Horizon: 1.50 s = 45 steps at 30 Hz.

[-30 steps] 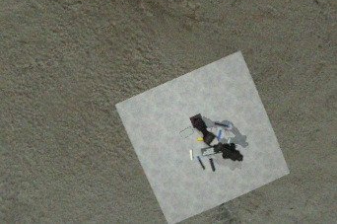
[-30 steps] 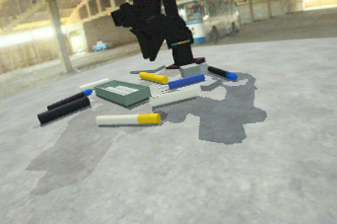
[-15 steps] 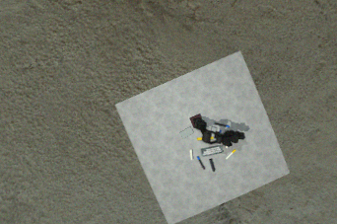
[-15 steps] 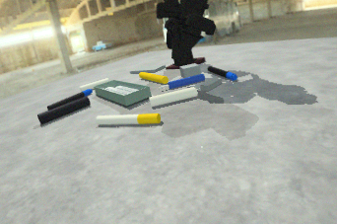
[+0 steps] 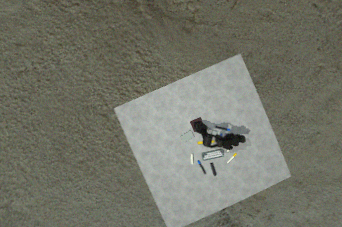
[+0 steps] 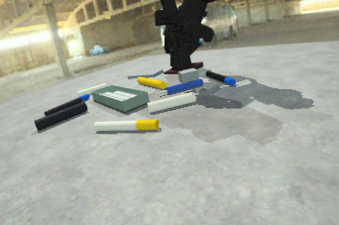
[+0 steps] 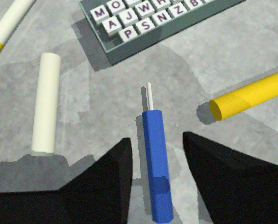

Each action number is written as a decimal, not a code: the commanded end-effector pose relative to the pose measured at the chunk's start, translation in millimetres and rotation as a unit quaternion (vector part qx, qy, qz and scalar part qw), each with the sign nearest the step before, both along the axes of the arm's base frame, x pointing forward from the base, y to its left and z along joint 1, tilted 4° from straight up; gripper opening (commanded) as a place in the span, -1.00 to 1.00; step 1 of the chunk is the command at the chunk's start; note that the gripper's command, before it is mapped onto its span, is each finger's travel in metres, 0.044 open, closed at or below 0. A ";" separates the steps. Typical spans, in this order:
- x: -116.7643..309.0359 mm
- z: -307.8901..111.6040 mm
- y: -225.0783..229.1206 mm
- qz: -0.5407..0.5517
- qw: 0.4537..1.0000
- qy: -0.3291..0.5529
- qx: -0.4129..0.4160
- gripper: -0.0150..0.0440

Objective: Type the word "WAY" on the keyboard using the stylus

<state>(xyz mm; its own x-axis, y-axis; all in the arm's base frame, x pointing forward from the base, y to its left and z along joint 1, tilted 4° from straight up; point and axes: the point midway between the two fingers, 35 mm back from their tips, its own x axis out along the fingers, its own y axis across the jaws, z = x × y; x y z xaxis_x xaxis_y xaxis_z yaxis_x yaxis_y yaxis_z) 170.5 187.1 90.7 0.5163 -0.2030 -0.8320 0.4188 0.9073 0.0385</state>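
Note:
The stylus, with a blue body point(image 7: 155, 135) point(image 6: 184, 86) and a thin white tip point(image 7: 149, 95), lies on the desk, its tip toward the keyboard. My gripper point(image 7: 156, 141) is open and empty. In the wrist view its black fingers stand on either side of the stylus's blue body, with a gap to each side. Its height above the stylus is hard to tell. The green keyboard point(image 7: 117, 56) point(image 6: 111, 102) point(image 5: 212, 154) lies beyond the stylus. The A key point(image 7: 111, 24) and W key point(image 7: 145, 8) show at the top of the wrist view; the Y key is outside that view.
A white cylinder point(image 7: 46, 105) point(image 6: 171, 102) lies left of the stylus in the wrist view, and a yellow cylinder point(image 7: 250, 97) point(image 6: 151, 83) lies to the right. A grey block point(image 6: 188, 75), a black-and-blue pen point(image 6: 220, 77), a black cylinder point(image 6: 60, 116) and a white-and-yellow marker point(image 6: 126, 125) lie around.

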 end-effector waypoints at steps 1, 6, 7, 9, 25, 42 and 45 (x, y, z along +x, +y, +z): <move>-0.4 -4.2 -2.0 -0.001 1.000 0.001 -0.005 0.02; -0.1 -6.9 -1.9 -0.001 1.000 0.001 -0.005 0.02; -0.1 -7.3 -1.9 -0.001 1.000 0.001 -0.005 0.02; 0.0 -8.8 -1.9 -0.001 1.000 0.001 -0.005 0.02; 0.6 -15.6 -0.9 -0.001 1.000 0.001 -0.005 0.02; 1.1 -22.1 -1.0 -0.001 1.000 0.001 -0.005 0.02; 1.3 -23.9 -1.0 -0.001 1.000 0.001 -0.005 0.02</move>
